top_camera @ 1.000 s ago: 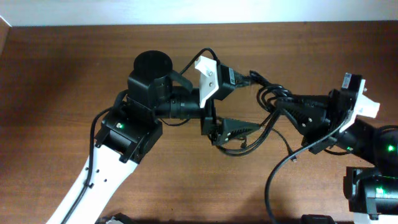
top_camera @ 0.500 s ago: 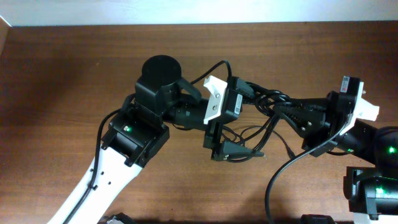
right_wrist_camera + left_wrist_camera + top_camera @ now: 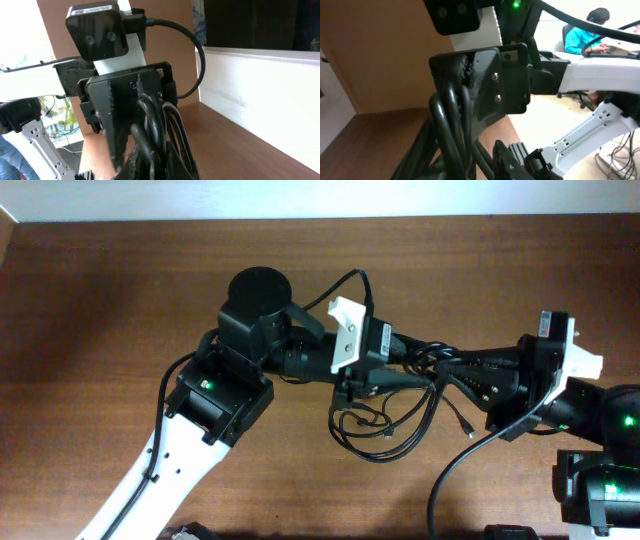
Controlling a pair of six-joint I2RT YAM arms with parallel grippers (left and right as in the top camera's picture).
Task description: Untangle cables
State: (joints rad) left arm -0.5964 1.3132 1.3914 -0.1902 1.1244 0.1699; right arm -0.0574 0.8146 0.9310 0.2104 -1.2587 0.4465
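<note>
The cables (image 3: 432, 362) hang bunched over the middle of the counter (image 3: 100, 300), loops drooping toward the wood; my left jaws are still closing on one side of the bunch, my right jaws are clamped on the other

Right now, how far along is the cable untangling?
Early. Done: the right gripper is shut on the cables, the left gripper is still closing. In hand: the bundle stretches between them. To do: the loose loops cross one another, and no cord lies free.
</note>
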